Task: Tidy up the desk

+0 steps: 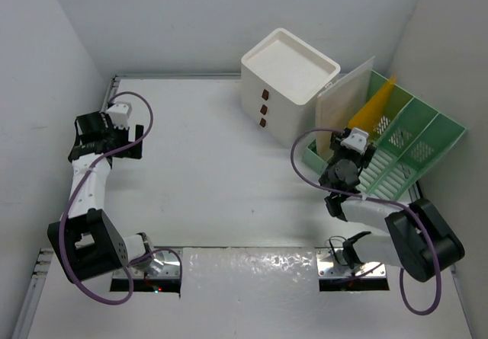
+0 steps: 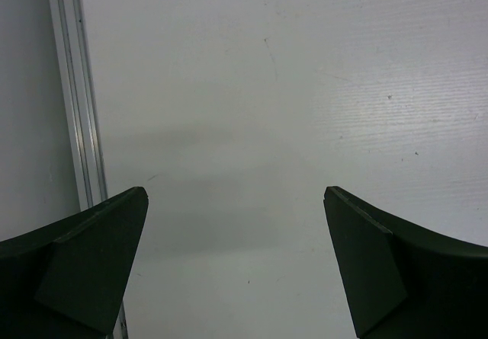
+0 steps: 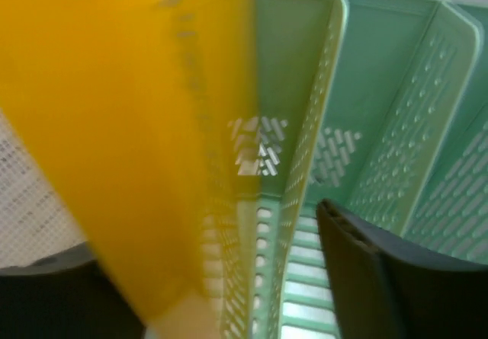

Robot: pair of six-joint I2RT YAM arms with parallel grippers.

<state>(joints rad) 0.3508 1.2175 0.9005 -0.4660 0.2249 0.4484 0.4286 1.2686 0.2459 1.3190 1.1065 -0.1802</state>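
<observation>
The worktop [image 1: 229, 171] fills the scene, wide, white and matte, and nearly all of it lies bare, so the tidying looks close to done; no loose item shows on its open middle. Plain white walls [image 1: 46, 65] close it in on the left, back and right, and a thin metal rail [image 2: 80, 87] runs along its left edge. At the back, right of centre, stands a white drawer box [image 1: 288, 84] with three small dark pulls. Just beside it, against the right wall, a green file rack [image 1: 427, 137] leans with several slotted compartments. Its left end holds a pale sheet [image 1: 343, 110] and, next to that, a yellow folder [image 1: 374, 109] standing tilted.

The right hand [image 3: 206, 247] is at the rack, its fingers parted, with the blurred folder close by one finger and clear of the other; it looks let go rather than gripped. What seems left is drawing that arm back. The left hand [image 2: 235, 194] hangs wide and empty over the bare worktop beside the rail.
</observation>
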